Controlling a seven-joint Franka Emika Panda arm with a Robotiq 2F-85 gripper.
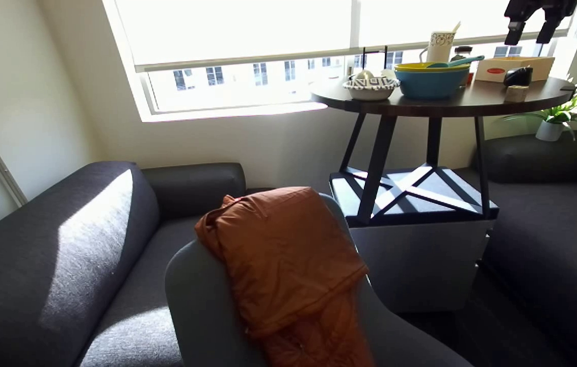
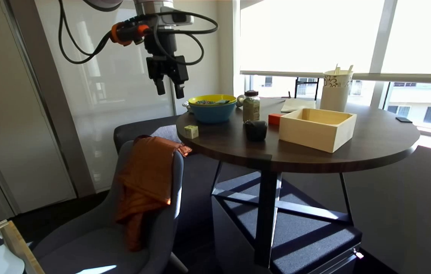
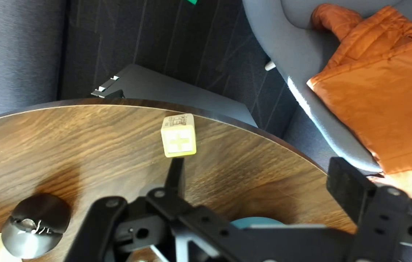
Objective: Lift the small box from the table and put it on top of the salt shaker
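An orange garment (image 1: 283, 255) drapes a grey chair (image 1: 199, 290) near a sofa (image 1: 13, 285).

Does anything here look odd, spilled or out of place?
The round table appears, in both exterior views, to stand with its legs on the low cube rather than on the floor, an odd and perhaps wobbly perch. I see no spill on its visible top.

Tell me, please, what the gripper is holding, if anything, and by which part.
Nothing is held: the gripper is open, its jaws apart with nothing clasped between them, and the small box rests on the table.
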